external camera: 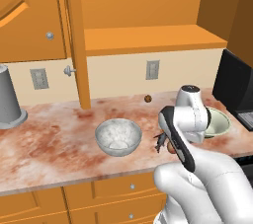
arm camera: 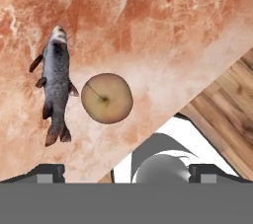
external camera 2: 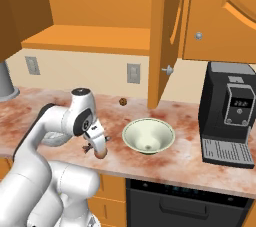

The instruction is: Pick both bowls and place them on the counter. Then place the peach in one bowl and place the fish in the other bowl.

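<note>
Both bowls stand on the mottled counter (external camera: pixel 49 141): the deep grey-white marbled bowl (external camera: pixel 118 137) at the middle, and the wide pale green-cream bowl (external camera 2: pixel 148 135) to its right, half hidden by the arm in the left base view. Between them lie the peach (arm camera: pixel 106 97) and, just beside it, the slender dark grey fish (arm camera: pixel 55 85), close to the counter's front edge. My gripper (external camera 2: pixel 98 146) hangs open right above the peach (external camera 2: pixel 101 154), pointing down, with nothing between its fingers. The fish (external camera 2: pixel 88 147) pokes out to the left of the hand.
A black coffee machine (external camera 2: pixel 230 116) stands at the counter's right end. A tall grey upturned cup (external camera: pixel 7 100) is at the far left. A small dark brown ball (external camera: pixel 147 98) sits near the back wall. An open cabinet door (external camera: pixel 76 40) hangs above the counter.
</note>
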Tool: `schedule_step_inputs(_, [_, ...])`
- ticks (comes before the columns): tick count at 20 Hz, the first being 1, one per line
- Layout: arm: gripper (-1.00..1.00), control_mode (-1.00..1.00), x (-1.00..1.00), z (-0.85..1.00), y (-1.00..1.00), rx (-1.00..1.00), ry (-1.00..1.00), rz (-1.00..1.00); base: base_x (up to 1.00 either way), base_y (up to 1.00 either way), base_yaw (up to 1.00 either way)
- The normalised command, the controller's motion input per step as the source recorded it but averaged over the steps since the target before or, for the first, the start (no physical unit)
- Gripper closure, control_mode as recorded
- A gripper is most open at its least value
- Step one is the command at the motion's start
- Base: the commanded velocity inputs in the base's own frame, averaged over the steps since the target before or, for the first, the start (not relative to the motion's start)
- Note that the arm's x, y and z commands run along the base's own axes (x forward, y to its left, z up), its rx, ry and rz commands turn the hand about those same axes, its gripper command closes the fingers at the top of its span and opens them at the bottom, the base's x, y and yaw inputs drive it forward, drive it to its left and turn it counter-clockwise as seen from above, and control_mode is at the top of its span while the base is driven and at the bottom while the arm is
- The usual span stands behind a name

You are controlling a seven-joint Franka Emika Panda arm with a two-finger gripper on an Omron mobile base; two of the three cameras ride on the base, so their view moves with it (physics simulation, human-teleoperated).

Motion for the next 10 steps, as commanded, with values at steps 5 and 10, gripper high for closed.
schedule_step_inputs(5, [-1.0, -1.0, 0.17, -0.45, 0.0, -0.01, 0.01, 0.03, 0.0, 0.0, 0.0])
schedule_step_inputs(10, [-1.0, -1.0, 0.41, -0.33, 0.0, 0.0, 0.03, 0.04, 0.0, 0.0, 0.0])
